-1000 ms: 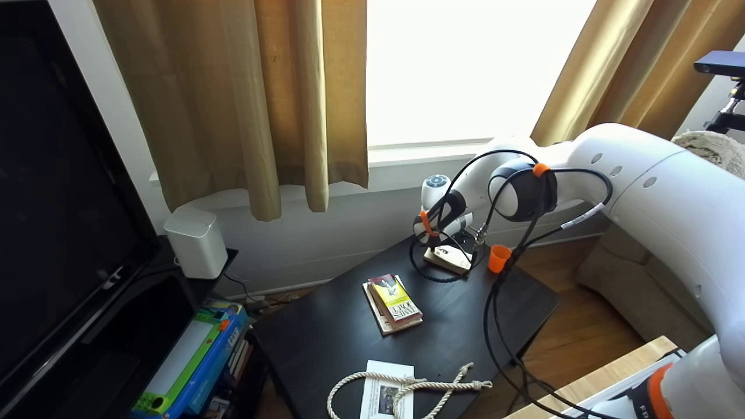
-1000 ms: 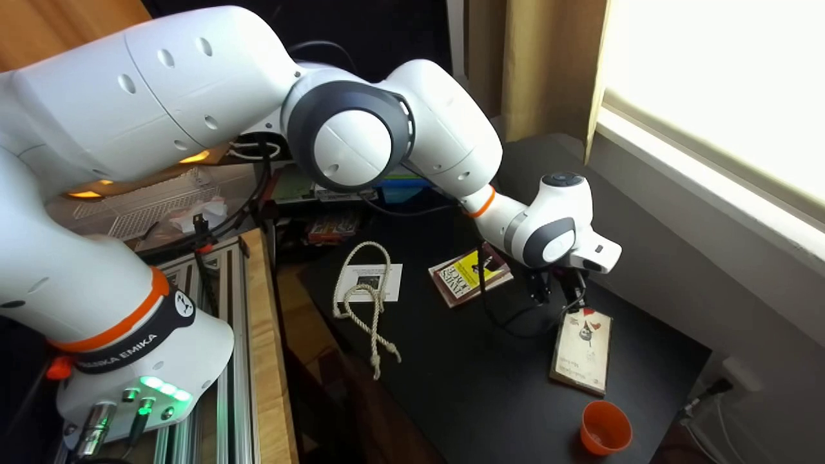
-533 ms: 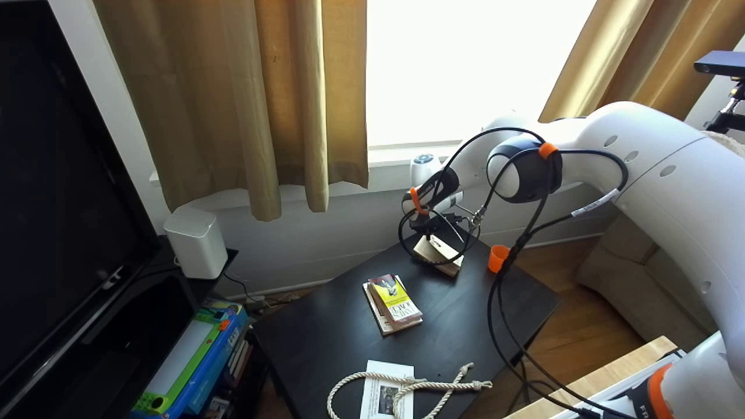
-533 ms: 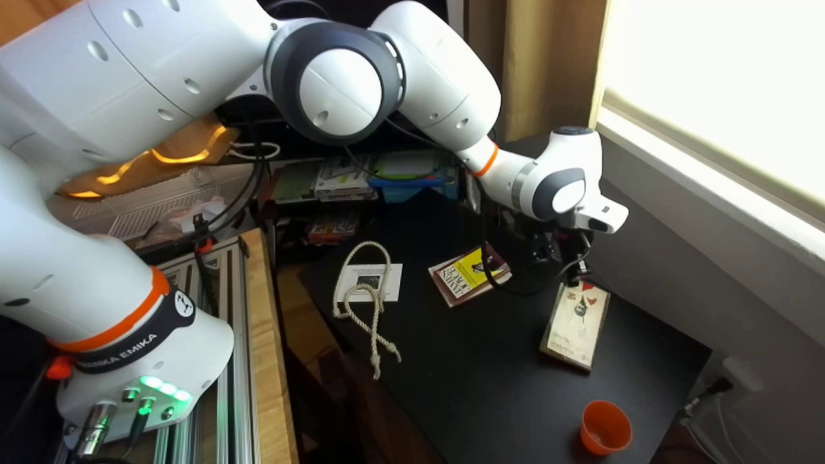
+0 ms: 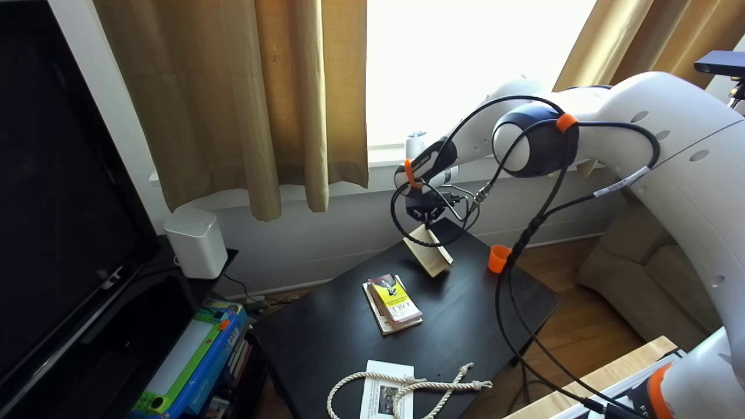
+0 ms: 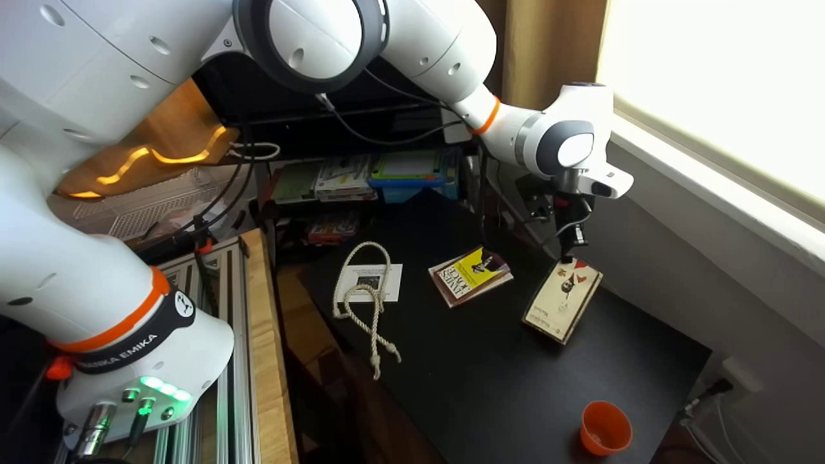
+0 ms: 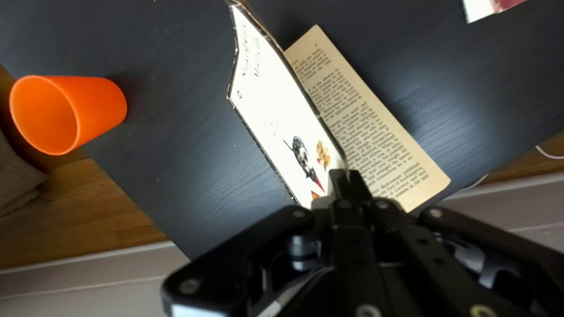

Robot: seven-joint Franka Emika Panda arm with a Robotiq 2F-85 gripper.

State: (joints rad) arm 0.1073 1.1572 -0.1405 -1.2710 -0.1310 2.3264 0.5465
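One open book (image 7: 304, 123) — pale illustrated cover (image 7: 269, 92), dark-edged — yellowed printed pages (image 7: 370, 132).

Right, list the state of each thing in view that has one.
Pincer: shut on the Macbeth book
Macbeth book: splayed open, tilted
James Joyce book: closed, lying on another book
Orange cup: upright
White sheet: flat, partly covered
Rope: loosely looped, ends free
Curtains: parted
Television: screen dark
Base lights: lit green

I see my white arm (image 6: 441, 38) with grey joint collars (image 6: 251, 32), its base (image 6: 151, 364) at lower left ringed orange, lit green.
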